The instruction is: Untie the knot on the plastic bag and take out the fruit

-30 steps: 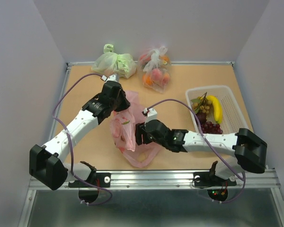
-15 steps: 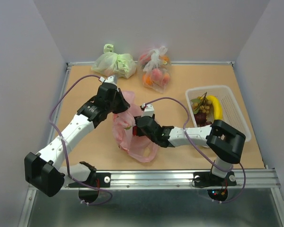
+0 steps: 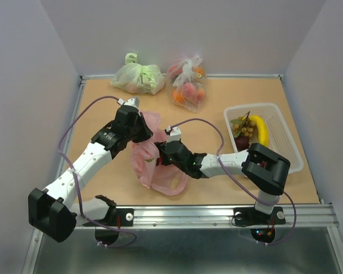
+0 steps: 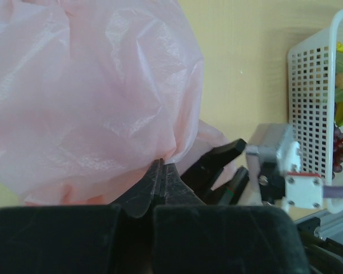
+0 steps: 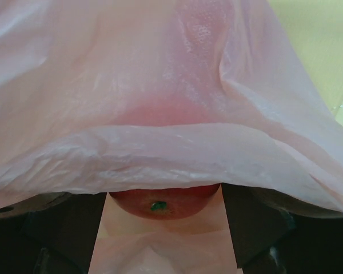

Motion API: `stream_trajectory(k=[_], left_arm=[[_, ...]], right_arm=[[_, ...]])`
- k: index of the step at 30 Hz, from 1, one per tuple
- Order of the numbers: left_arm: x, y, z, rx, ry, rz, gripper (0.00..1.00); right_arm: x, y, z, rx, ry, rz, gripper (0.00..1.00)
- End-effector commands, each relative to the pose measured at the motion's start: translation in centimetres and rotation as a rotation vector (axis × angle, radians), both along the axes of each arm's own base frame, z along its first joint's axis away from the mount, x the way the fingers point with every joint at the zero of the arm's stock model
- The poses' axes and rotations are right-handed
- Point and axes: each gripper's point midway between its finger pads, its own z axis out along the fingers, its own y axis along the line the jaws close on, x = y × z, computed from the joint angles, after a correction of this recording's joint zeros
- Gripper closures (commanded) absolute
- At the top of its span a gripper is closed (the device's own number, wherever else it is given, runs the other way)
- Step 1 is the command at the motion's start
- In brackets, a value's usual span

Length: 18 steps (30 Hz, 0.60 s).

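The pink plastic bag point(image 3: 154, 174) lies crumpled mid-table, its top film pinched in my shut left gripper point(image 3: 140, 127), whose tips meet on the film point(image 4: 162, 164). No knot shows on it in any view. My right gripper point(image 3: 160, 155) reaches into the bag's mouth from the right. In the right wrist view a round red fruit point(image 5: 160, 204) fills the gap between its fingers point(image 5: 164, 201), touching both, under a fold of pink film point(image 5: 160, 85). A yellow banana point(image 3: 260, 130) and a dark purple grape bunch point(image 3: 242, 142) lie in the white basket point(image 3: 274, 107).
A pale green bag point(image 3: 138, 77) and a clear bag of orange-red fruit point(image 3: 187, 85) stand at the back edge. The basket sits at the right, its wall point(image 4: 308, 103) also in the left wrist view. The right arm's white wrist point(image 4: 280, 160) is close beside my left fingers.
The right arm has pushed left into the bag, its elbow swinging in from the table's right edge. Its jaws now flank the red fruit. The left gripper kept its pinch, shifting slightly.
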Motion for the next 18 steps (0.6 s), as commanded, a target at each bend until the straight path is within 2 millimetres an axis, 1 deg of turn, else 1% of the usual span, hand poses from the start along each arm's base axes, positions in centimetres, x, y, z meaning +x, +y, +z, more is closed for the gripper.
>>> stream_trajectory(k=[1, 3, 4, 7, 8, 10, 11, 14, 16, 17, 18], left_arm=[[1.4, 1.8, 1.1, 0.038, -0.066, 0.03, 1.0], [2.1, 2.5, 1.4, 0.045, -0.076, 0.049, 1.0], [2.9, 3.2, 1.7, 0.05, -0.084, 0.067, 1.0], [4.1, 4.4, 2.2, 0.055, -0.094, 0.1, 1.0], [4.6, 4.5, 2.4, 0.055, -0.101, 0.102, 1.0], [5.0, 4.8, 2.3, 0.057, -0.097, 0.108, 1.0], [5.1, 4.9, 1.8, 0.062, -0.082, 0.109, 1.0], [4.6, 4.5, 1.0, 0.042, -0.058, 0.091, 1.0], [3.5, 3.9, 0.0, 0.008, -0.031, 0.067, 1.0], [3.2, 3.8, -0.2, -0.001, -0.024, 0.062, 1.0], [2.8, 3.8, -0.5, -0.008, -0.016, 0.055, 1.0]], right_arm=[[-0.5, -0.2, 5.3, 0.102, -0.088, 0.059, 0.82], [-1.4, -0.5, 5.7, 0.084, -0.091, 0.114, 0.83], [-2.0, -1.0, 5.9, 0.065, -0.084, 0.133, 0.86], [-3.3, -2.0, 6.1, 0.032, -0.083, 0.19, 0.87], [-3.7, -2.8, 6.9, 0.043, -0.094, 0.197, 0.87], [-4.2, -3.7, 7.4, 0.038, -0.099, 0.2, 0.87], [-4.5, -4.5, 8.6, 0.046, -0.115, 0.195, 0.87], [-4.1, -6.1, 10.7, 0.063, -0.151, 0.137, 0.87], [-3.5, -8.0, 13.5, 0.102, -0.213, 0.055, 0.87], [-3.1, -8.4, 13.4, 0.092, -0.219, 0.027, 0.87], [-2.7, -9.4, 14.6, 0.105, -0.247, -0.02, 0.87]])
